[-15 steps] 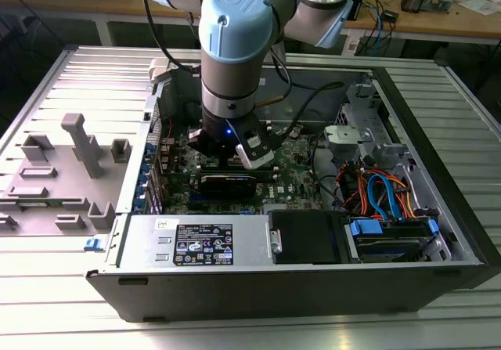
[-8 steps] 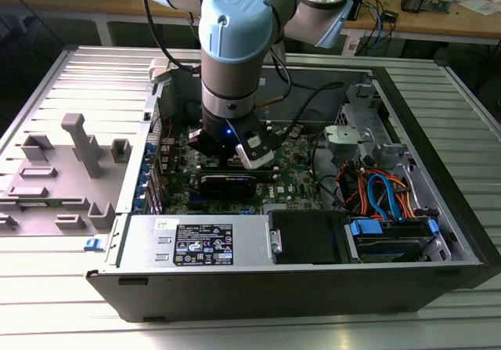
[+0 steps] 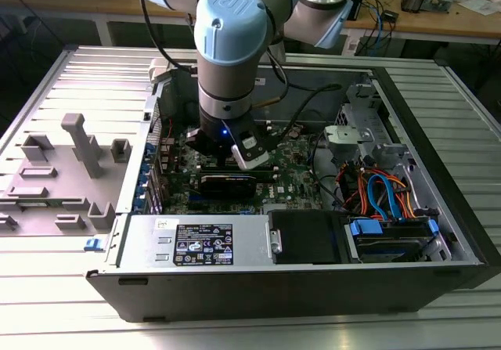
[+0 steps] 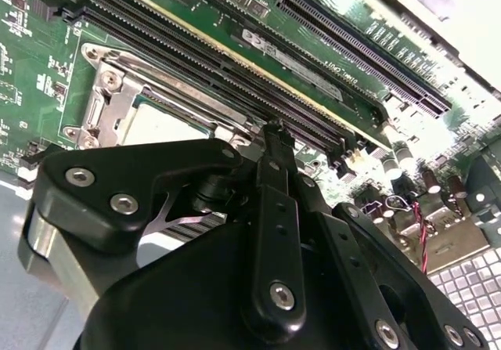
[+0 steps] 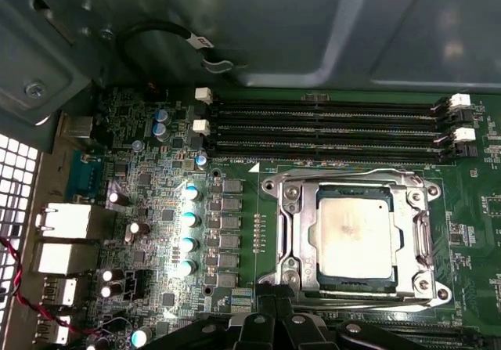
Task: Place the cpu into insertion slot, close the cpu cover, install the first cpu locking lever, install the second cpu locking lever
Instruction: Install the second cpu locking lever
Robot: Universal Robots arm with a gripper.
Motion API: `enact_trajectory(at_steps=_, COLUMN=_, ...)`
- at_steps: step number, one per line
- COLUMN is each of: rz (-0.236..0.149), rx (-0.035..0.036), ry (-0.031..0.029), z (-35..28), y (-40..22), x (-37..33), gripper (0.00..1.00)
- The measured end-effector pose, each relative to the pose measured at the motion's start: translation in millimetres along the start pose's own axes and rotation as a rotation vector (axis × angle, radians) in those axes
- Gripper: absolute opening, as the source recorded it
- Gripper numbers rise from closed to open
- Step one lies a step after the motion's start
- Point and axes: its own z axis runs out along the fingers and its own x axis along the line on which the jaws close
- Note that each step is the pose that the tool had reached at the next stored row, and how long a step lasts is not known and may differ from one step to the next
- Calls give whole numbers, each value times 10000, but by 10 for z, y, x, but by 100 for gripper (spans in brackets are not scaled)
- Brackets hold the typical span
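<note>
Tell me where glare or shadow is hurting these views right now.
Second wrist view: blown-out glare along one corner, gripper dark in front. First wrist view: evenly lit, cpu top slightly washed. Exterior view: the arm shades the motherboard.

An open computer case [image 3: 438, 209] lay on a ribbed metal table [image 3: 70, 303]. Inside it, a green motherboard [image 5: 164, 209] carried long black memory slots [image 5: 329, 127] with white clips. A grey power supply [image 3: 200, 244] sat along the near wall, beside orange and blue cables [image 3: 387, 193]. Grey fixtures [image 3: 78, 142] stood on the table toward the exterior view's left.
</note>
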Motion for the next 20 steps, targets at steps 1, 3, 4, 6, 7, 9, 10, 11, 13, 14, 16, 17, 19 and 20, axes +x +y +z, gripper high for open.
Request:
enact_trajectory(at_steps=1, rz=1, rx=-3, ry=0, z=3, y=3, x=3, gripper=11)
enact_trajectory(at_steps=3, rz=0, rx=-12, ry=-1, z=13, y=13, x=28, gripper=11)
enact_trajectory(at_steps=4, rz=0, rx=-12, ry=-1, z=17, y=18, x=34, gripper=11)
enact_trajectory(at_steps=6, rz=-1, rx=-20, ry=0, z=28, y=26, x=36, gripper=11)
enact_trajectory(at_steps=7, rz=-2, rx=-26, ry=-1, z=34, y=30, x=36, gripper=11)
enact_trajectory(at_steps=9, rz=-3, rx=-34, ry=-2, z=54, y=34, x=36, gripper=11)
enact_trajectory(at_steps=10, rz=-2, rx=-34, ry=-3, z=63, y=32, x=40, gripper=11)
enact_trajectory(at_steps=11, rz=-2, rx=-28, ry=-2, z=63, y=33, x=41, gripper=11)
enact_trajectory(at_steps=13, rz=-2, rx=-3, ry=-3, z=64, y=31, x=42, gripper=11)
enact_trajectory(at_steps=14, rz=-1, rx=-3, ry=-4, z=63, y=31, x=43, gripper=11)
enact_trajectory(at_steps=16, rz=0, rx=-3, ry=-3, z=49, y=34, x=48, gripper=11)
enact_trajectory(at_steps=17, rz=0, rx=-7, ry=-6, z=44, y=37, x=52, gripper=11)
enact_trajectory(at_steps=19, rz=-2, rx=-2, ry=-3, z=32, y=38, x=56, gripper=11)
enact_trajectory(at_steps=20, rz=-2, rx=-1, ry=-2, z=22, y=40, x=56, gripper=11)
